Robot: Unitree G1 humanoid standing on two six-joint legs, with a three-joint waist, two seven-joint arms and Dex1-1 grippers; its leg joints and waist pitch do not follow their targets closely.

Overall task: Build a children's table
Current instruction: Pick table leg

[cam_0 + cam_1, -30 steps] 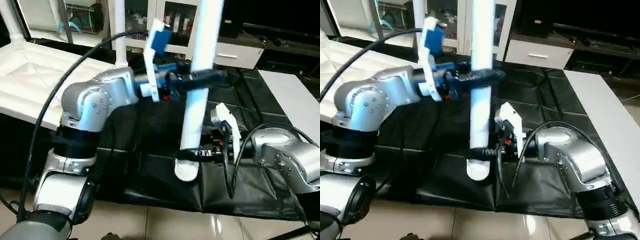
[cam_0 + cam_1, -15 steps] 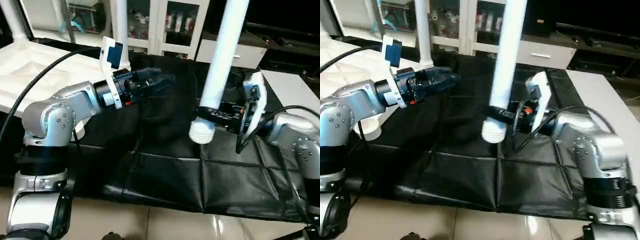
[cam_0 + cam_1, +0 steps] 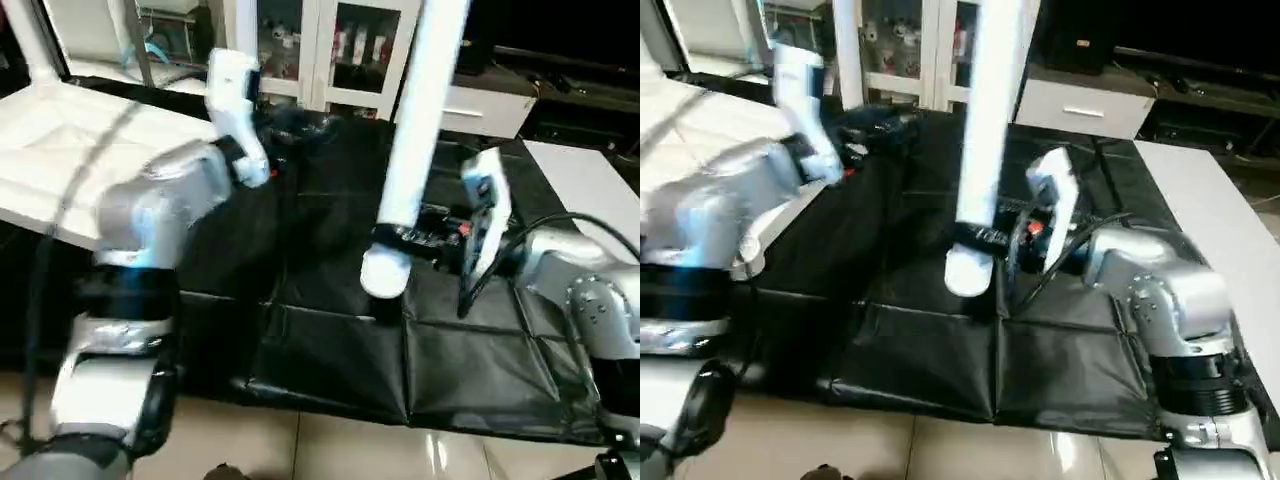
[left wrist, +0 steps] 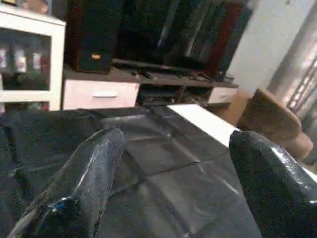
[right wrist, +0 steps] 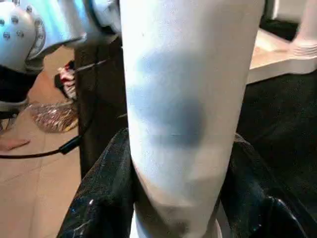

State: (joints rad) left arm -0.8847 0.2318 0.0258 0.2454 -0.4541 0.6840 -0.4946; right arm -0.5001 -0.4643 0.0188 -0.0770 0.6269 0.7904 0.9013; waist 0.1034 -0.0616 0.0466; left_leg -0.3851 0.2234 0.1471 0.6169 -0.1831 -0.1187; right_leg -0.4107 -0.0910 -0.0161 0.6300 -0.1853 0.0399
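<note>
step: carrying a leg to the tabletop | right gripper (image 3: 410, 238) clamped on white leg (image 3: 418, 120), near its lower end, upright at centre | left gripper (image 4: 173, 163) spread wide, empty, 11 o'clock | tabletop (image 3: 70, 140) at 10 o'clock | next, likely: swing leg to a free corner socket

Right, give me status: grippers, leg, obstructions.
Right gripper shut on the white leg, leg near upright. Left gripper open, empty. Tabletop lies left. Path obstructed by the left arm.

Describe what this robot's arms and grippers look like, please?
Both arms are chunky silver metal segments with black joint bands, the right arm trailing a thin black cable. Each wrist carries a white bracket. The left gripper has two glossy black, rounded fingers.
</note>
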